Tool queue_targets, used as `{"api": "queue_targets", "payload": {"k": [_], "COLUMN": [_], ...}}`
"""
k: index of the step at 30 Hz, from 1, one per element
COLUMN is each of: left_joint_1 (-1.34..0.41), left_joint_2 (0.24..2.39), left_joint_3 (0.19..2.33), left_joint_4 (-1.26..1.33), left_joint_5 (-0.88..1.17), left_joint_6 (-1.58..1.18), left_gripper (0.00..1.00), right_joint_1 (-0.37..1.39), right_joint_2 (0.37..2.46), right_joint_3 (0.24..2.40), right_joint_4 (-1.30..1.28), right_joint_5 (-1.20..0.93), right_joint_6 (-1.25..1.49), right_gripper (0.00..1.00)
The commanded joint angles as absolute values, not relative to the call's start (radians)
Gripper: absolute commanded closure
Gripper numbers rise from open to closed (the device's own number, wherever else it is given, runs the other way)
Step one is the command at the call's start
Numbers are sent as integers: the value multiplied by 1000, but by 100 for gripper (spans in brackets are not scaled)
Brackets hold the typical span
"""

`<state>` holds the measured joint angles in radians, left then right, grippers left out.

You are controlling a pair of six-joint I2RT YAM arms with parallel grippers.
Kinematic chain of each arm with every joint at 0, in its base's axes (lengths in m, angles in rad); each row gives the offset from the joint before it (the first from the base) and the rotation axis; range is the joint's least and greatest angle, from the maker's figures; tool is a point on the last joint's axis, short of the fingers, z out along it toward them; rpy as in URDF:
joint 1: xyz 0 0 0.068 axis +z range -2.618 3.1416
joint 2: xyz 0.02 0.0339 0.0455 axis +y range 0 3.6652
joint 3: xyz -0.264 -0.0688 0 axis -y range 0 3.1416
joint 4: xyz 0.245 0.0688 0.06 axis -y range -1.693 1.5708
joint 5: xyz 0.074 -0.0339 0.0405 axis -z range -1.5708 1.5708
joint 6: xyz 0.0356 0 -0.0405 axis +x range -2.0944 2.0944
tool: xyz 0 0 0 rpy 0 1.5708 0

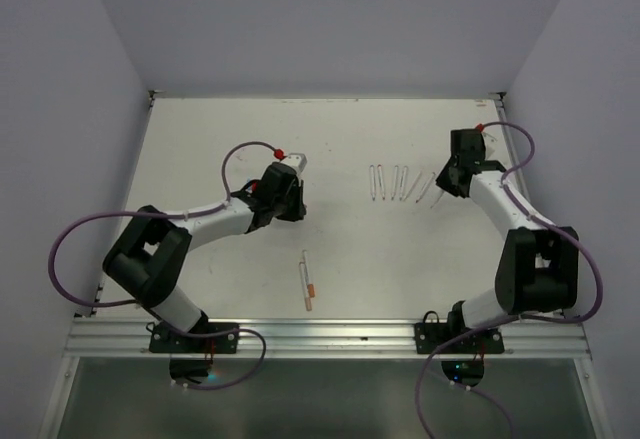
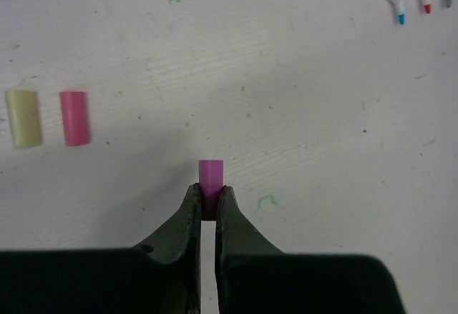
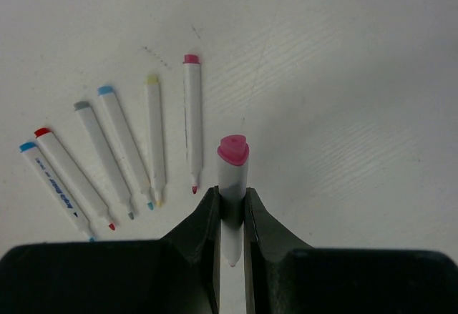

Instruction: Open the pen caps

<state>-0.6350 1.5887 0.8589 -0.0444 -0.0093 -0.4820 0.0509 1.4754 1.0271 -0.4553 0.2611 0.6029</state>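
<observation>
Because the left gripper (image 2: 209,191) has its fingers closed on only the lower end of a magenta cap (image 2: 210,174), well to the left of the row of uncapped pens (image 3: 127,146), I judge that the cap could squirt out or roll when released. It might end up away from the pale yellow cap (image 2: 23,118) and pink cap (image 2: 74,117), which lie farther from that row. The right gripper (image 3: 232,196), just beside the row's right end, is clamped on a pink-ended pen (image 3: 232,164). Laying it down carelessly could scatter the row, and its tapered tip could mark the table (image 1: 200,139). An orange-ended pen (image 1: 307,281) lies apart from the row, nearer the arm bases, and I cannot tell whether it is capped. Small dark print runs along the row's outermost pen (image 3: 59,191), too small to read, and no brand shows.
</observation>
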Motion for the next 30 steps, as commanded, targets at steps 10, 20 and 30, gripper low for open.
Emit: {"api": "queue_targets", "payload": {"k": [10,20,30], "left_joint_1": [-552,-545,-538], "left_joint_2": [1713,1764,1795], "left_joint_3": [982,1012,1025], "left_joint_4": [-94,-98,-123], "left_joint_5": [-61,-92,-161], "left_joint_6": [-411,-413,-403], "left_gripper": [100,100,78], "right_joint_1": [3,5,5], "right_joint_2": [1699,1778,1832], "right_joint_3": [1098,1164,1195], "right_joint_4": [-407,-371,-371], "right_joint_5": [183,160,159], "right_joint_6": [518,500,514], "right_gripper": [100,100,97]}}
